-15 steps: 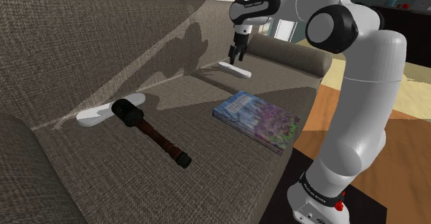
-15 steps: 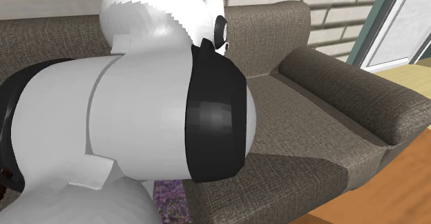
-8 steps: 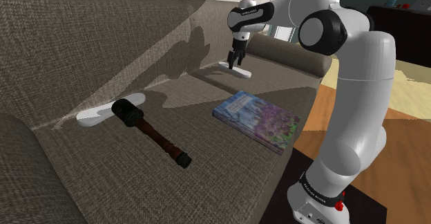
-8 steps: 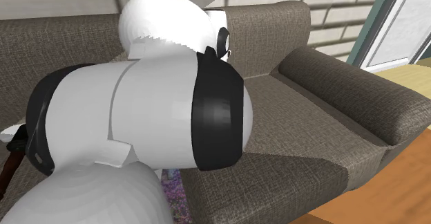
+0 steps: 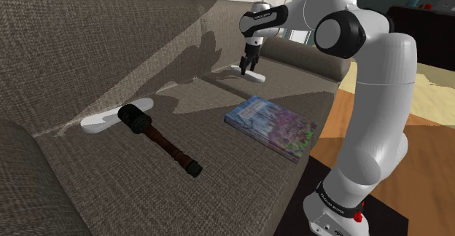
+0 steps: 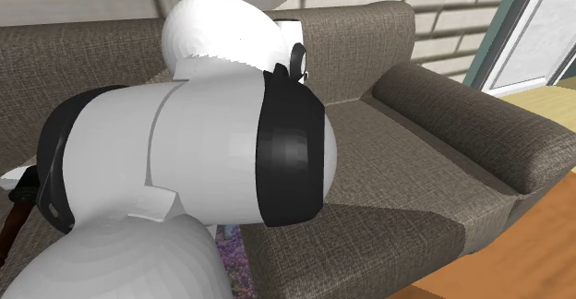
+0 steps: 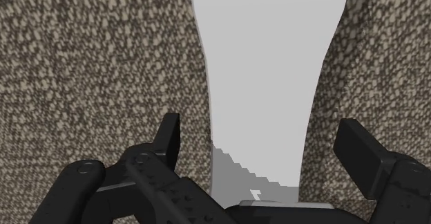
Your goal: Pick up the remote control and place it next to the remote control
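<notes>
Black two-finger gripper (image 7: pixel 262 146) is low over the cushion with its fingers (image 7: pixel 169 136) standing wide apart, and the plain white, long flat remote control (image 7: pixel 269 77) runs right between them, a strip of woven fabric showing on each side, so nothing is clasped. In the shoulder view that gripper (image 5: pixel 251 65) sits in the upper middle of the frame, pointing down at the white remote (image 5: pixel 257 76), which lies on the seat near the rounded armrest (image 5: pixel 306 58) of the grey-brown woven sofa (image 5: pixel 109 52). Down and towards the right of centre lies a purple-and-blue covered book (image 5: pixel 271 127) flat on the seat. Over at the left of centre, well apart from the gripper, a second white flat remote control (image 5: pixel 98 122) rests near the foot of the backrest, and a black-headed mallet with a dark brown handle (image 5: pixel 164 143) lies partly across it. The white arm (image 5: pixel 372 89) rises from its stand (image 5: pixel 332 213) at lower right. In the second exterior view the arm's white link and black joint (image 6: pixel 291 149) loom close, sofa seat (image 6: pixel 415 159) behind.
</notes>
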### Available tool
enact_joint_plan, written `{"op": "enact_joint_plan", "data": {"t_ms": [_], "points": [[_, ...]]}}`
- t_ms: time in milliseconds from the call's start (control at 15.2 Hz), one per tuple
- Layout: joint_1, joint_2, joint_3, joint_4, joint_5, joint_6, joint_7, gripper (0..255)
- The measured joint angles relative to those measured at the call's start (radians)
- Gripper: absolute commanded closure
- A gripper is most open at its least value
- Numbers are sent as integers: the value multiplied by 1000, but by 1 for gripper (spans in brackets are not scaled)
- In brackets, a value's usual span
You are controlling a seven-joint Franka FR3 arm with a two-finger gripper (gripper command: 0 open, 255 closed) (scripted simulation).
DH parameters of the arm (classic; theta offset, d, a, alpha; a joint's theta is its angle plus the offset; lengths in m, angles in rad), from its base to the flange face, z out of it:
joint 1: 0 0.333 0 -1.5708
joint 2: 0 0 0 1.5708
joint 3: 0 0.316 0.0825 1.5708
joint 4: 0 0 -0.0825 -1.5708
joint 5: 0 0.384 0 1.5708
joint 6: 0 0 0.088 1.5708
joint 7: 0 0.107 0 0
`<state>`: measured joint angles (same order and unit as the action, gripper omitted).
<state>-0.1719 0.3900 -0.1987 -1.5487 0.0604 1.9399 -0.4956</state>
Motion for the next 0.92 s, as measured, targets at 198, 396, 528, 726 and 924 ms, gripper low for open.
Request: {"op": "enact_joint_plan", "data": {"t_ms": [198,396,528,726,924], "points": [[0,0,0,0,0,0,0,255],[0,0,0,0,0,0,0,255],[0,0,0,0,0,0,0,255],[0,0,0,0,0,0,0,255],[1,-4,0,18,-1,-23,2,255]]}}
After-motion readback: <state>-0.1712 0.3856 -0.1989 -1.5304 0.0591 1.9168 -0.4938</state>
